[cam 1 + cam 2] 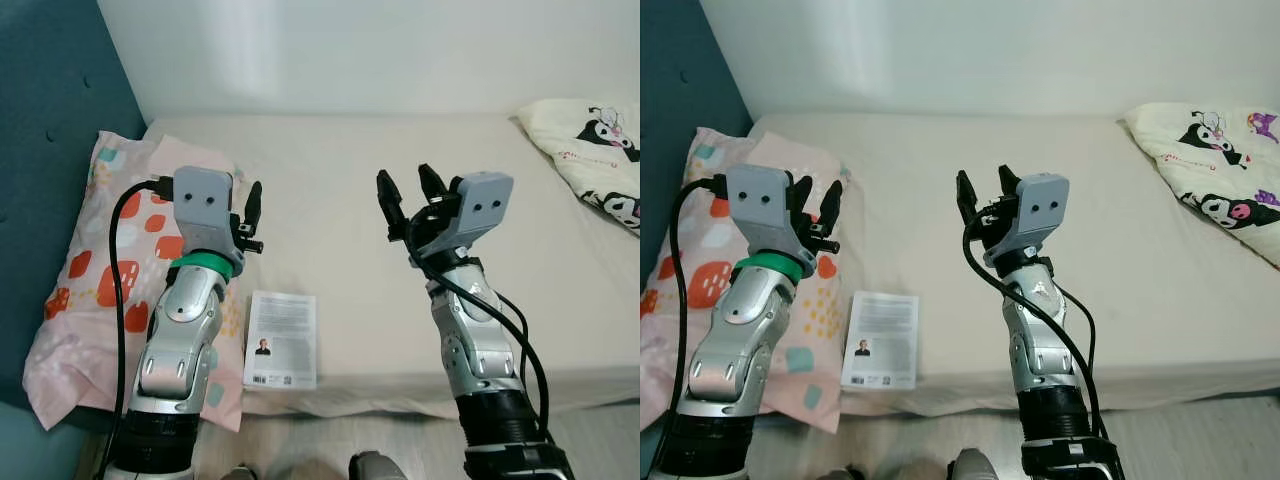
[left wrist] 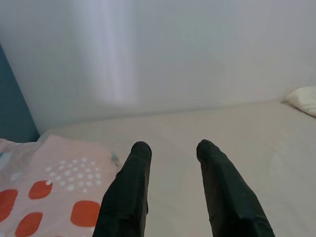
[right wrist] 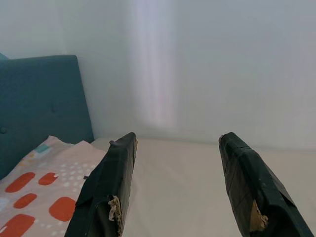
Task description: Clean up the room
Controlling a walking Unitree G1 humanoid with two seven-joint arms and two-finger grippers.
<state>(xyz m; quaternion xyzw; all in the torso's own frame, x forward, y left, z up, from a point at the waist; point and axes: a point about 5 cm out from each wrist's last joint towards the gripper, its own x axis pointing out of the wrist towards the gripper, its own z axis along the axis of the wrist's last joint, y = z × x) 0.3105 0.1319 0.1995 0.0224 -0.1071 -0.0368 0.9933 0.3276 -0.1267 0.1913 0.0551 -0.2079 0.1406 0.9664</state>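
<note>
Book (image 1: 281, 339) lies flat on the bed (image 1: 360, 200) near its front edge, just beside the pink pillow (image 1: 95, 280). Left gripper (image 1: 250, 217) and right gripper (image 1: 409, 197) hang above the bed, both open, holding nothing.

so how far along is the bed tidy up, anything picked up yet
Nothing looks done yet. The book lies flat at the near edge of the bed, beside the pink pillow. In hand: nothing; the left gripper and right gripper are both raised above the mattress, open and empty. Left: picking up the book and probably straightening the pillow and the cartoon-print pillow on the right.
</note>
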